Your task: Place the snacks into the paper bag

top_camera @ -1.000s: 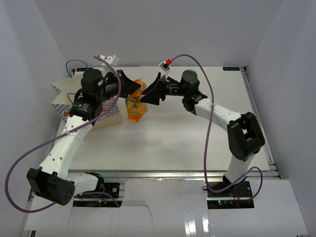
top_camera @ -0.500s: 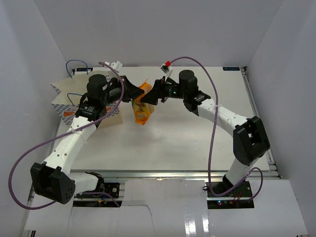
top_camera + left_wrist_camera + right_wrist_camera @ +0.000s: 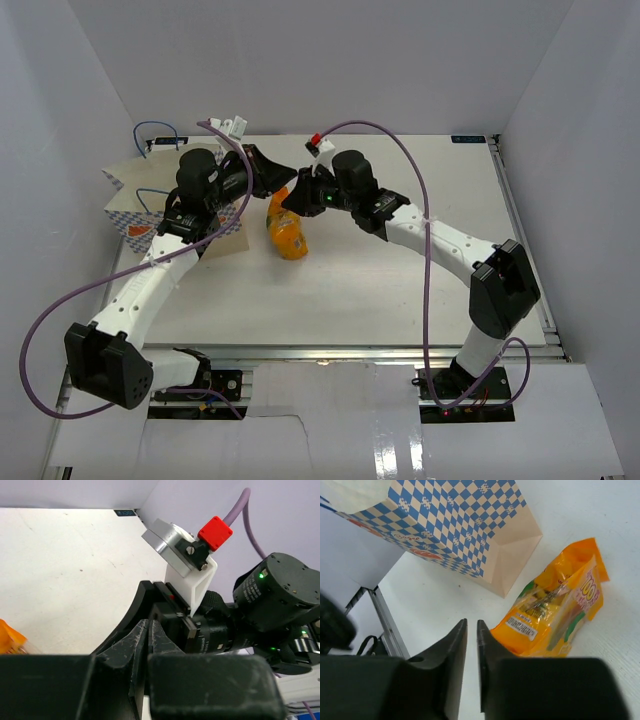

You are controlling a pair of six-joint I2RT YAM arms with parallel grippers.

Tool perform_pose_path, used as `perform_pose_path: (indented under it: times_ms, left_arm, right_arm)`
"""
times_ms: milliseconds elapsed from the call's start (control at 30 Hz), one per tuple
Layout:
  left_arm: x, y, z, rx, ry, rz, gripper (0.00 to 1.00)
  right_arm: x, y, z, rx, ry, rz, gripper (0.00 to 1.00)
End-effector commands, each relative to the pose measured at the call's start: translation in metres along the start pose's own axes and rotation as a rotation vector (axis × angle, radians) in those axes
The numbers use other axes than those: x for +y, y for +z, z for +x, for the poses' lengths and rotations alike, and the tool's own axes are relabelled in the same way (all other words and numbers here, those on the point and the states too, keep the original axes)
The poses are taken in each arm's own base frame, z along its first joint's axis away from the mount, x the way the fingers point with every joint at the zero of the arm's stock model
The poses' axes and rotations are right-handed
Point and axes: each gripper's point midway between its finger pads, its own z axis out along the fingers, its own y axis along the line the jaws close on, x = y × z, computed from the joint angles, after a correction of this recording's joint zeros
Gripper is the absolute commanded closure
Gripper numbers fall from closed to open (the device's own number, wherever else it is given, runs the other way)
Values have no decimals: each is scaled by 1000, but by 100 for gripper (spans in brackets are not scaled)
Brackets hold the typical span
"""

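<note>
The orange pouch (image 3: 286, 230) lies on the white table just right of the paper bag (image 3: 124, 203), which is checkered blue and white and partly hidden by my left arm. In the right wrist view the orange pouch (image 3: 559, 611) sits to the right of my right gripper (image 3: 472, 626), whose jaws are closing on nothing, and the paper bag (image 3: 455, 522) lies beyond it. My left gripper (image 3: 149, 625) is shut and empty, pointing at the right wrist; a corner of the orange pouch (image 3: 10, 640) shows at the left edge. Seen from above, the left gripper (image 3: 278, 182) and right gripper (image 3: 292, 199) meet over the pouch's top. The other snacks are out of view.
White walls close in the table (image 3: 400, 290) on three sides. Blue cord handles (image 3: 155, 130) stick out behind the bag. Purple cables loop over both arms. A metal rail (image 3: 382, 617) runs along the table's left edge near the bag.
The orange pouch hung upright between the two grippers; now it lies lower on the table. My right gripper has gone from open to nearly shut and moved down.
</note>
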Motion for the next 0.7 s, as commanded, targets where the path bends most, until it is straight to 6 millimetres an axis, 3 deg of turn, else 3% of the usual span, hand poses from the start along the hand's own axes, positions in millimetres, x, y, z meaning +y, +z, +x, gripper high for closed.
perform_pose_path:
  times_ms: [0, 67, 100, 133, 167, 267, 300, 367, 400, 433, 467, 533, 600, 667]
  left_arm:
    - [-27, -3, 0, 12, 13, 99, 100]
    - [-28, -6, -1, 5, 22, 96, 100]
    - [-29, -8, -2, 3, 33, 87, 100]
    - [-28, -10, -4, -2, 42, 78, 100]
    - [-28, -11, -7, -8, 54, 67, 100]
    - [-29, -18, -24, -26, 106, 1, 100]
    - [-23, -21, -27, -25, 111, -49, 100]
    - [-33, -29, -50, -68, 168, -73, 100]
    - [-28, -34, -54, -75, 168, -122, 93]
    - [-36, -41, -66, -103, 186, -126, 84]
    - [-36, -45, -69, -111, 195, -139, 67]
    - [-36, -54, -73, -125, 197, -177, 51]
    - [-40, -67, -77, -146, 196, -201, 35]
    - [-47, -81, -81, -173, 197, -207, 28]
  right_arm:
    - [-7, 6, -18, -57, -81, 20, 86]
    - [-4, 1, -18, -55, -125, -4, 85]
    - [-8, 0, -9, -35, -135, 2, 78]
    - [-16, 0, -3, -27, -144, 34, 65]
    - [-23, 0, 7, 3, -143, 59, 42]
    - [-43, 7, 34, 69, -139, 106, 13]
    - [-46, 10, 38, 74, -133, 110, 9]
    - [-57, 23, 39, 73, -117, 142, 2]
    - [-59, 29, 37, 75, -103, 150, 2]
    - [-56, 36, 20, 43, -108, 152, 2]
    - [-65, 46, 26, 59, -97, 175, 5]
    - [-77, 54, 20, 38, -80, 240, 7]
    - [-100, 62, 15, 11, -78, 342, 7]
    - [-113, 70, 18, 12, -77, 382, 7]
